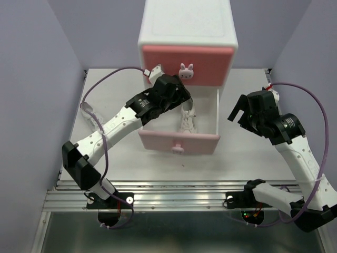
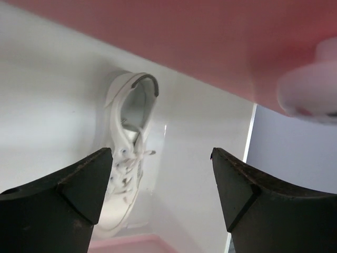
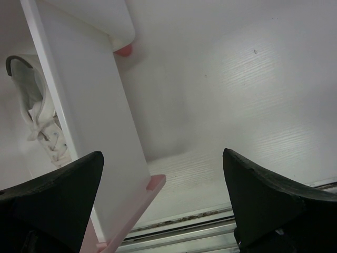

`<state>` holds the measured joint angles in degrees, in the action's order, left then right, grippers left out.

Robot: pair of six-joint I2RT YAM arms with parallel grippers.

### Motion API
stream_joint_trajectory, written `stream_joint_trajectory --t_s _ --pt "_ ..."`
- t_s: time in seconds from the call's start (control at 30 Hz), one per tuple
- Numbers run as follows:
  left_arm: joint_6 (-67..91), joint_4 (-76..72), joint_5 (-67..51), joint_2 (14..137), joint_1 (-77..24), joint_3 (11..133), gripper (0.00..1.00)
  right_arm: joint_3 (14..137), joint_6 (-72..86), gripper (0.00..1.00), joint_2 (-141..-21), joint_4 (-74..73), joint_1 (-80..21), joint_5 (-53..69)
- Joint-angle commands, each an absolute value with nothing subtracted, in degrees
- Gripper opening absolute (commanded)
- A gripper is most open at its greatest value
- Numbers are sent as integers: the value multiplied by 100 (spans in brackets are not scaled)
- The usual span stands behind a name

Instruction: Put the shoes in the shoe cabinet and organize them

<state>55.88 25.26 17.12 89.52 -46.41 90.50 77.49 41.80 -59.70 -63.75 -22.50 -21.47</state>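
So the white shoe (image 2: 129, 158) is lying in the pulled-out bottom drawer (image 1: 179, 141), running front to back, heel toward the cabinet (image 1: 187, 31). The left fingers (image 2: 68, 200) are hanging wide open just above it, gripping nothing, with the shoe sitting low toward one finger. The right fingers (image 3: 47, 200) are open too, hovering over the table beyond the drawer's right side, so the left arm is nearer.

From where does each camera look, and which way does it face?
Top external: above and behind, facing down on shoe cabinet, both arms showing.
Left wrist: over the open lower drawer, facing the white shoe, left pincer open.
Right wrist: right of that drawer, facing table, right pincer open.
Shared: all see the white shoe.
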Motion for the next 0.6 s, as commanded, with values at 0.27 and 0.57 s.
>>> stream_joint_trajectory --t_s 0.27,0.57 --pt "5152 4395 2180 6522 -2551 8534 94 7453 4307 100 -5915 -5775 -2224 -2312" --pt "3867 4176 739 8454 426 9149 95 8103 3982 100 -6669 -5599 -2224 -2198"
